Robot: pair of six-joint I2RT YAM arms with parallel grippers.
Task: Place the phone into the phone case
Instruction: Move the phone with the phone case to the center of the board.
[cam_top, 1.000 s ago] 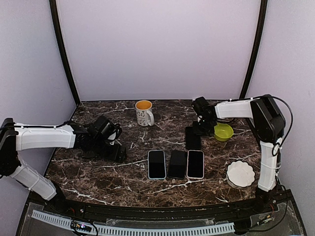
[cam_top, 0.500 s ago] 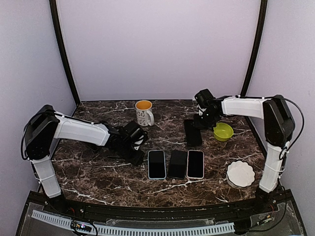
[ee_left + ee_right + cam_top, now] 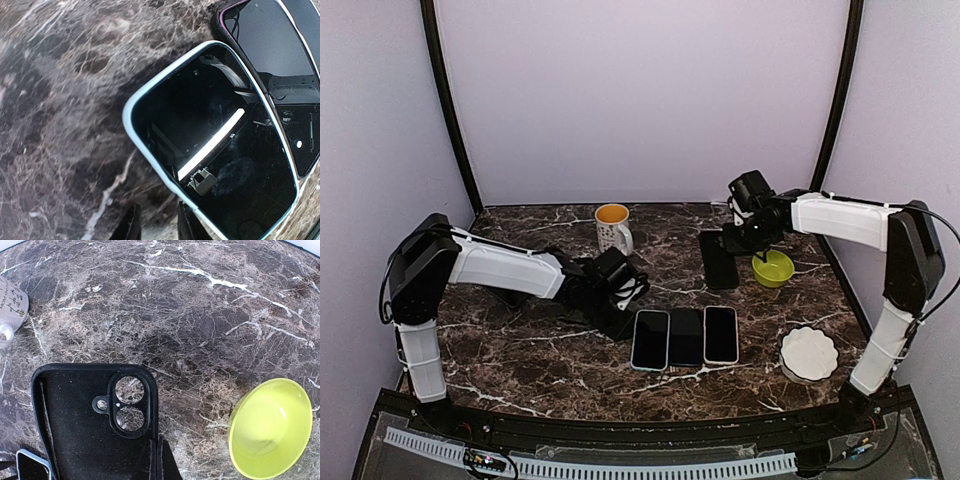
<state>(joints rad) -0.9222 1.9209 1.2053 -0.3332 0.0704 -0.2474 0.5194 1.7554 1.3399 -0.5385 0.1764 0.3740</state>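
Three phones lie side by side at the table's middle: a light-blue-edged phone (image 3: 650,340) (image 3: 215,140), a black phone (image 3: 686,337) and a pink-edged phone (image 3: 721,334) (image 3: 270,45). My left gripper (image 3: 625,318) (image 3: 158,206) is low at the blue phone's left edge. Its fingers are a narrow gap apart with only table between them, and the right finger (image 3: 186,222) is against the phone's rim. The black phone case (image 3: 718,259) (image 3: 90,430) is in the air, open side up, behind the phones. My right gripper (image 3: 747,238) (image 3: 160,441) is shut, its tip gripping the case's right rim.
A white mug (image 3: 613,228) (image 3: 7,305) with an orange inside stands at the back centre. A yellow-green bowl (image 3: 774,267) (image 3: 270,427) sits just right of the case. A white scalloped dish (image 3: 809,352) lies at the front right.
My left arm swept right to the blue phone while its jaws narrowed, and the phone row shifted slightly right. My right gripper rose, and the case went with it.
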